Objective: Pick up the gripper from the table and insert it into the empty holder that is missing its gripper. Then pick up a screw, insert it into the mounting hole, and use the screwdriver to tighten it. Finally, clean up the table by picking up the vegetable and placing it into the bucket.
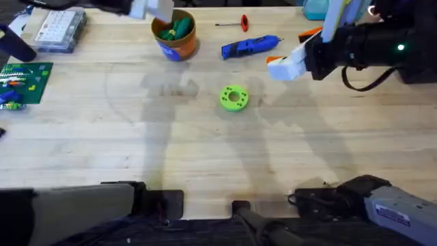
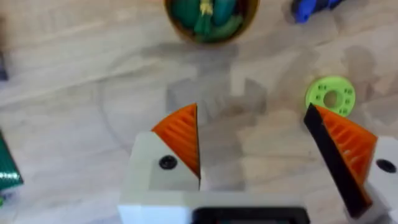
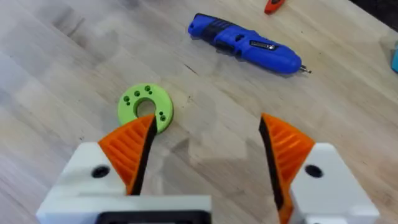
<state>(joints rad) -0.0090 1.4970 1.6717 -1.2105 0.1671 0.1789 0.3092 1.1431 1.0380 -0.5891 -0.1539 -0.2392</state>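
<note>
The orange bucket point(image 1: 179, 46) stands at the back of the table, and the dark green vegetable point(image 1: 176, 27) lies inside it. In the left wrist view the vegetable point(image 2: 205, 15) shows inside the bucket's rim point(image 2: 177, 28). My left gripper point(image 2: 255, 143) hangs open and empty above the table, short of the bucket; in the overhead view it point(image 1: 151, 8) is a white blur at the top. The blue screwdriver point(image 1: 250, 46) point(image 3: 245, 43) lies right of the bucket. My right gripper point(image 1: 297, 51) point(image 3: 208, 149) is open and empty beside it. The loose gripper, holder and screw are out of view.
A bright green ring point(image 1: 233, 98) point(image 3: 145, 109) point(image 2: 330, 96) lies mid-table. A small red-handled tool point(image 1: 235, 24) sits behind the screwdriver. A clear parts box point(image 1: 58, 29) and a green board point(image 1: 24, 80) are at the far left. A teal object point(image 1: 315, 8) stands at the back right.
</note>
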